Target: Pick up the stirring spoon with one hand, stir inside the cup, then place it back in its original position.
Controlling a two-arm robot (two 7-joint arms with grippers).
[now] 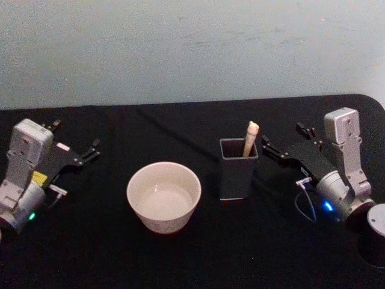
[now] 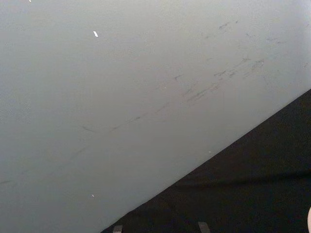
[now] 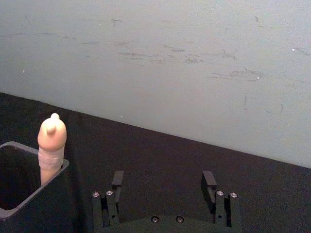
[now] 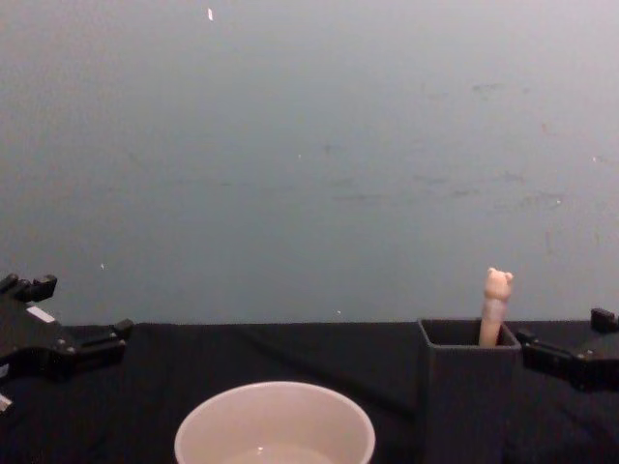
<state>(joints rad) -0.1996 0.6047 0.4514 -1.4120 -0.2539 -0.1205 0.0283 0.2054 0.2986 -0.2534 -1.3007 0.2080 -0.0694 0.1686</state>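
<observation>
The stirring spoon (image 1: 251,138) stands upright in a dark grey square holder (image 1: 238,171) right of centre, its beige bear-head knob (image 4: 497,288) poking above the rim. The wide off-white cup (image 1: 162,220) sits to the holder's left, near the table's middle. My right gripper (image 1: 283,135) is held open above the table just right of the holder, with nothing between its fingers. In the right wrist view the spoon (image 3: 52,141) stands off to one side of the open right gripper (image 3: 163,182). My left gripper (image 1: 75,135) is held open at the far left, well away from the cup.
A black cloth (image 1: 198,259) covers the table, and a pale grey-blue wall (image 1: 192,48) runs behind it. A round grey joint of the right arm sits at the right edge. There is bare cloth between the cup and the left gripper.
</observation>
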